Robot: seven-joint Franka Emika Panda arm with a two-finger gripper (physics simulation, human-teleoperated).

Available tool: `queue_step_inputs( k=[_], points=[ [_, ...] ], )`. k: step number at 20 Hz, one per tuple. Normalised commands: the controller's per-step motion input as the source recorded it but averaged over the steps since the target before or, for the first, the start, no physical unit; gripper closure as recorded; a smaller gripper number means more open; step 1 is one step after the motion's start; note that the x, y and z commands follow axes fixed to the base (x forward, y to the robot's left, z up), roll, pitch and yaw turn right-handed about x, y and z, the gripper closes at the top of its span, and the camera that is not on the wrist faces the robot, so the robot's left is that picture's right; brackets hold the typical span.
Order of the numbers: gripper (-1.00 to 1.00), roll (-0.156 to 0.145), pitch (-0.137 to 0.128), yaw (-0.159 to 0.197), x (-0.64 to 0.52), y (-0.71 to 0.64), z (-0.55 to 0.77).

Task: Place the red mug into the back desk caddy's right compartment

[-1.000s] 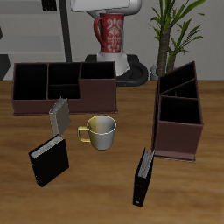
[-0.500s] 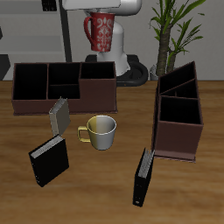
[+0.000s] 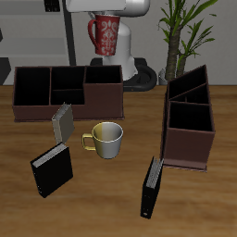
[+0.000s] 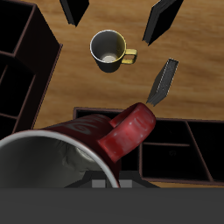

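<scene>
The red mug [image 3: 106, 35] with its white pattern hangs high in the air at the back of the table. My gripper [image 3: 107, 16] is shut on its rim, and the fingers are mostly hidden by the mug and the arm. The mug is above the back edge of the back desk caddy [image 3: 67, 113], over the end holding the right compartment [image 3: 104, 76]. In the wrist view the red mug [image 4: 74, 149] fills the foreground, showing its pale inside and its handle. The back desk caddy [image 4: 175, 116] lies below it.
A cream-yellow mug [image 3: 107, 138] stands in front of the back caddy. A taller angled caddy [image 3: 188, 118] is off to one side. Three books sit nearby: a grey book [image 3: 62, 121], a black book [image 3: 52, 170] and another black book [image 3: 152, 186]. A plant [image 3: 181, 32] stands behind.
The mug has shifted slightly sideways along the caddy's back edge. Hardly anything has moved in the last half second.
</scene>
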Motion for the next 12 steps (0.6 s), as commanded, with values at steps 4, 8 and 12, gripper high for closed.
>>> queue_step_inputs(
  k=[4,8,12],
  points=[
    [1.0,-0.002,0.017,0.006,-0.11,-0.12,-0.17],
    [1.0,-0.007,0.001,-0.007,-0.07,0.0,-0.08],
    [1.0,-0.018,0.014,-0.001,0.07,-0.01,-0.08]
  ],
)
